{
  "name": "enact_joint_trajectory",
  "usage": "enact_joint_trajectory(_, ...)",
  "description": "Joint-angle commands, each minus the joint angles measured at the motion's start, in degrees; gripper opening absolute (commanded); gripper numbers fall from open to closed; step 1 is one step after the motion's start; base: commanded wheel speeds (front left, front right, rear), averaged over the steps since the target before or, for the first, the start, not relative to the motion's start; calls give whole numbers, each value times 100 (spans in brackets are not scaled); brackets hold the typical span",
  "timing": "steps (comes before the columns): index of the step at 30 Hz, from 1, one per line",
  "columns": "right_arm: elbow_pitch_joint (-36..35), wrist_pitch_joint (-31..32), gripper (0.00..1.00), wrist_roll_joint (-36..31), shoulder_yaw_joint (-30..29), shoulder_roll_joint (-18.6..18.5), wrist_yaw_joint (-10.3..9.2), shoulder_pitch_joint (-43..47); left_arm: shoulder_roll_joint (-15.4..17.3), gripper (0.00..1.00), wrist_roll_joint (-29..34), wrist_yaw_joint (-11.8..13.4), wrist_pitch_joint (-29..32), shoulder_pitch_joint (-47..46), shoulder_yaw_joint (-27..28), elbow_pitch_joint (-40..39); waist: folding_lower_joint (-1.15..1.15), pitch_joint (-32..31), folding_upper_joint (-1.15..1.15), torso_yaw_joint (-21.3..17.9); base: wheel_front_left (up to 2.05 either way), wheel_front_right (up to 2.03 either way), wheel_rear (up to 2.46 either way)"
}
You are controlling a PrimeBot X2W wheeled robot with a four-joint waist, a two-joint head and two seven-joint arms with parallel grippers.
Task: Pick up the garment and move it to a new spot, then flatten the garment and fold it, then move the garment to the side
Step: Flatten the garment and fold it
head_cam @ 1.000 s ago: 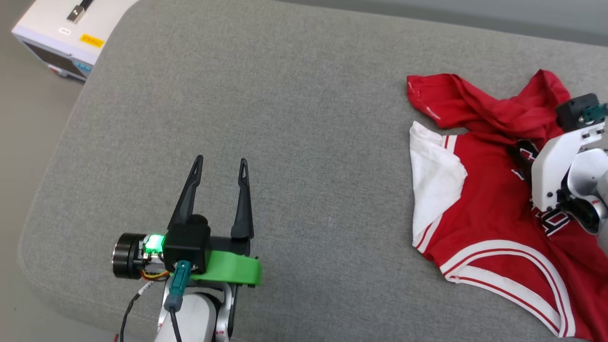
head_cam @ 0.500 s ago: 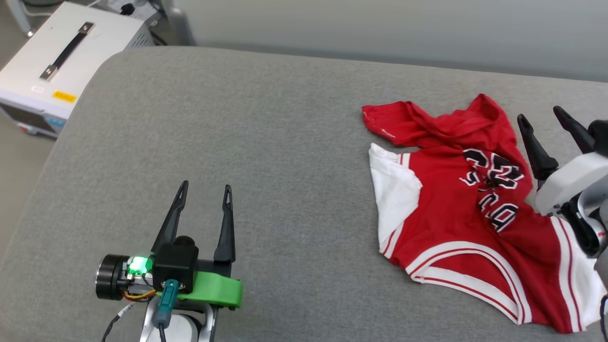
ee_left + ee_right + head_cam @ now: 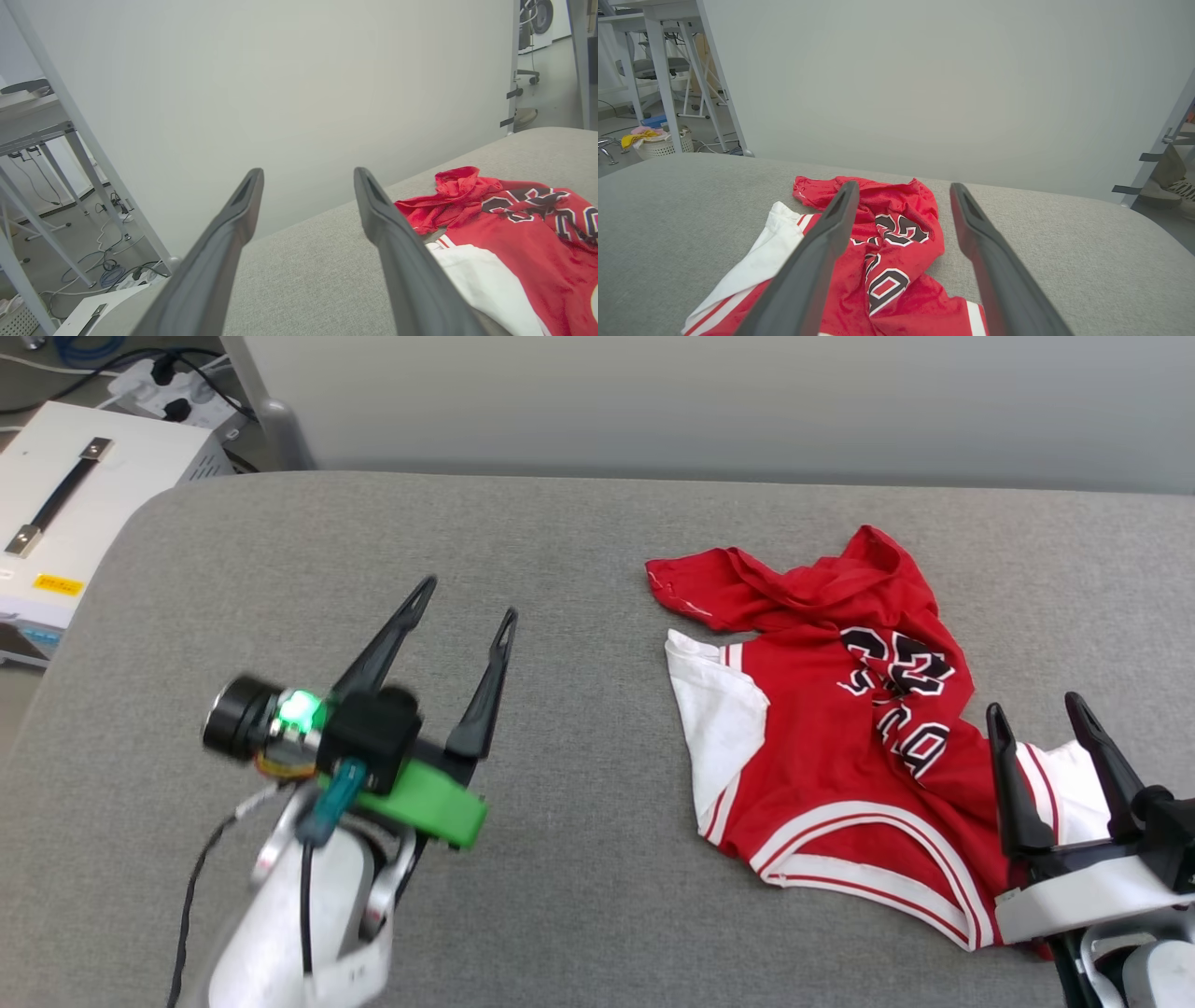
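The garment is a red jersey shirt with white sleeves and black-and-white lettering, lying crumpled on the right half of the grey padded table. It also lies to the right in the left wrist view and straight ahead in the right wrist view. My left gripper hovers open over bare table, well left of the garment, with nothing between its fingers. My right gripper stands open at the garment's near right corner, empty.
A white equipment box with a black handle sits off the table's far left corner, with cables on the floor behind it. A pale wall runs along the table's far edge. A laundry basket stands on the floor.
The head camera has tilted up, shifting the whole picture. My left gripper has risen and swung toward the garment. My right gripper has drawn back off the garment to its near right corner.
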Motion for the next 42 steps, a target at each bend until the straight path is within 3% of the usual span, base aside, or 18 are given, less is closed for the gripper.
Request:
enact_joint_trajectory(1, -179, 35, 100, -92, -22, 80, -3, 108, 92, 100, -150, -128, 243, -370, -134, 107, 0, 57, 0, -98, 0, 0, 0)
enact_joint_trajectory(4, -428, 91, 100, -211, -30, 195, -3, 221, 224, 100, -639, -233, 875, -976, -553, 310, 0, 122, 0, -202, 0, 0, 0)
enact_joint_trajectory(10, -682, 150, 100, -325, 50, 377, -3, 270, 725, 100, -2306, -246, 2364, -2256, -2262, 487, 0, 310, 0, -452, 0, 0, 0)
enact_joint_trajectory(18, -582, 66, 100, -386, 249, 426, -3, -35, 790, 100, -3985, -247, 4198, -3539, -4450, 921, 0, 725, 0, -914, 0, 0, 0)
enact_joint_trajectory(24, -455, -11, 100, -386, 381, 502, -3, -323, 899, 100, -4357, -248, 4577, -4018, -5395, 1401, 0, 1096, 0, -1221, 0, 0, 0)
enact_joint_trajectory(32, -251, -64, 100, -347, 464, 604, -3, -682, 946, 100, -4240, -248, 4667, -4111, -5680, 1953, 0, 1580, 0, -1426, 0, 0, 0)
enact_joint_trajectory(37, -225, -69, 100, -359, 447, 644, -3, -815, 1013, 100, -3891, -248, 5078, -3705, -5690, 1782, 0, 1678, 0, -1418, 0, 0, 0)
enact_joint_trajectory(38, -223, -69, 100, -365, 434, 648, -3, -825, 1031, 87, -3835, -248, 5095, -3663, -5690, 1738, 0, 1674, 0, -1404, 0, 0, 0)
enact_joint_trajectory(39, -219, -69, 100, -375, 410, 653, -3, -832, 1050, 17, -3751, -248, 5041, -3632, -5690, 1693, 0, 1657, 0, -1378, 0, 0, 0)
enact_joint_trajectory(40, -210, -70, 100, -404, 361, 657, -3, -815, 1075, 0, -3751, -248, 4643, -3598, -5691, 1697, 0, 1562, 0, -1302, 0, 0, 0)
enact_joint_trajectory(42, -206, -70, 100, -425, 303, 649, -3, -762, 1076, 0, -3652, -248, 4176, -3667, -5691, 1733, 0, 1469, 0, -1216, 0, 0, 0)
